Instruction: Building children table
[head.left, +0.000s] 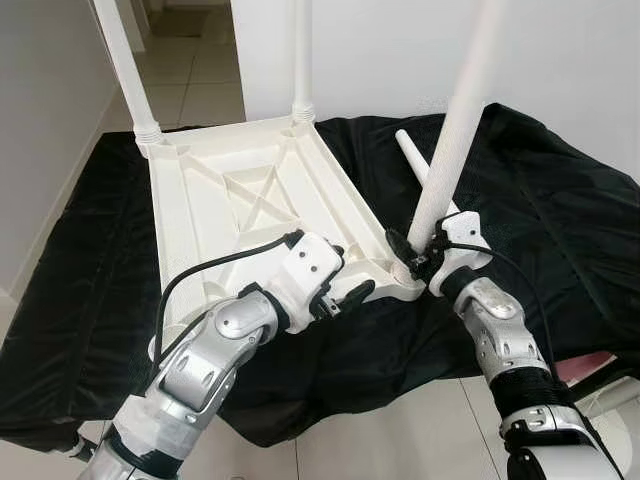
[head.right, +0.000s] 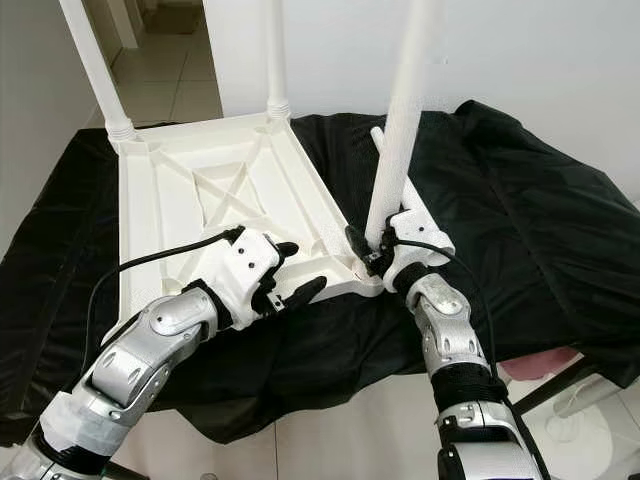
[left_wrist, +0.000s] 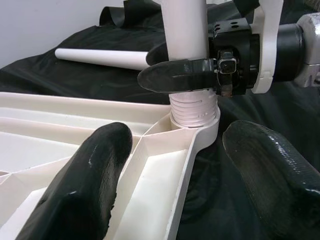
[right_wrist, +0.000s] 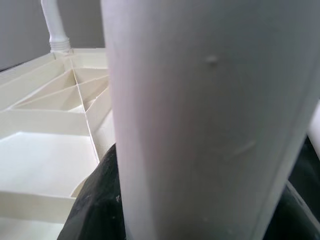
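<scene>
Three legs stand in the tabletop (head.left: 250, 190), a fourth lies loose (head.left: 413, 156) — right gripper (head.left: 414, 256) clamps one leg (head.left: 450, 140), left gripper (head.left: 345, 292) spread wide

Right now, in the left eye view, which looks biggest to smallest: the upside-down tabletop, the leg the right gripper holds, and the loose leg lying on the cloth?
1. Tabletop
2. Held leg, in the right gripper
3. Loose leg, partly hidden behind the held one
</scene>
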